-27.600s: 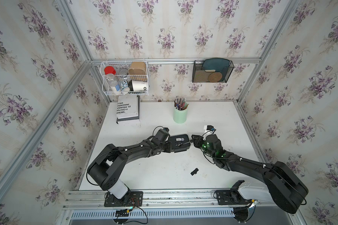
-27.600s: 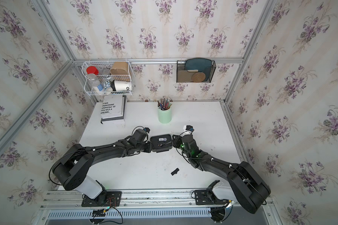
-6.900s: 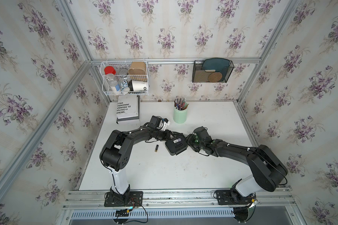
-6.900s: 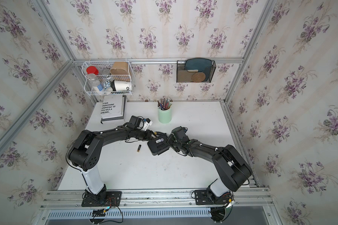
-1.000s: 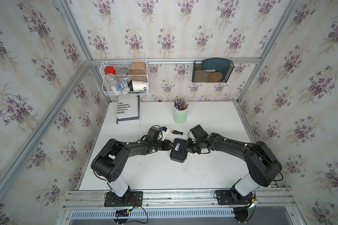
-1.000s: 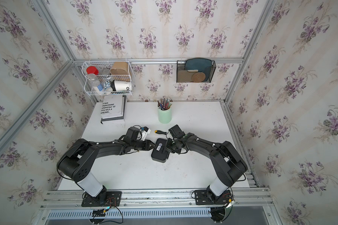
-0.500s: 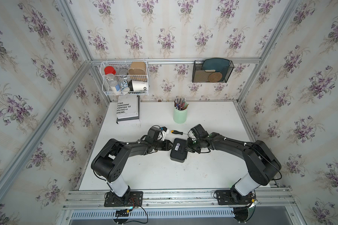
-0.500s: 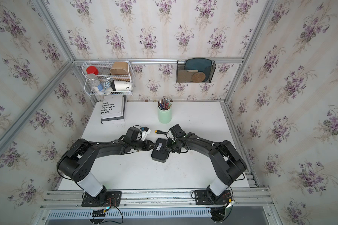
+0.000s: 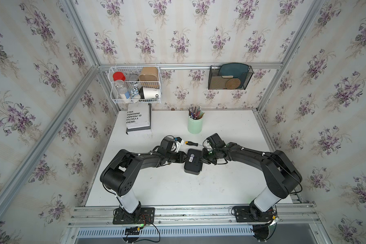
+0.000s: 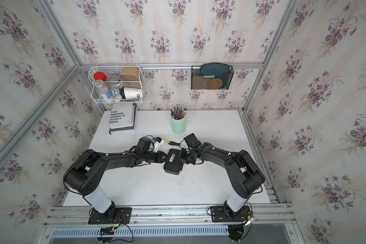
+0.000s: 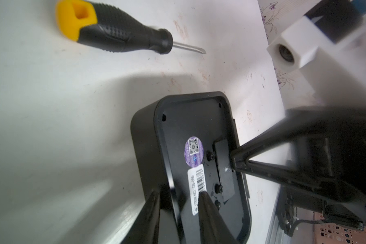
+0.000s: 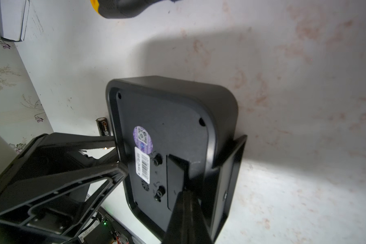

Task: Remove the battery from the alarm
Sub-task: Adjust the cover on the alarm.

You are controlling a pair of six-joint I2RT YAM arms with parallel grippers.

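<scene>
Your left gripper (image 11: 179,196) has the alarm (image 9: 192,162) pinched by its side wall, 1 finger outside the shell and 1 on the sunken back, so the jaws are only partly apart. The alarm lies face down near the middle of the table (image 9: 178,190), sticker side up. Your right gripper (image 11: 234,161) is almost shut, its tips pressing on the flat black cover piece (image 12: 175,179) on the alarm's back (can't tell if that piece is seated). The battery (image 12: 103,127) is out, lying on the table just beside the alarm's wall by the left fingers. The screwdriver (image 9: 191,143) lies between the alarm and the green pen cup (image 9: 195,126).
</scene>
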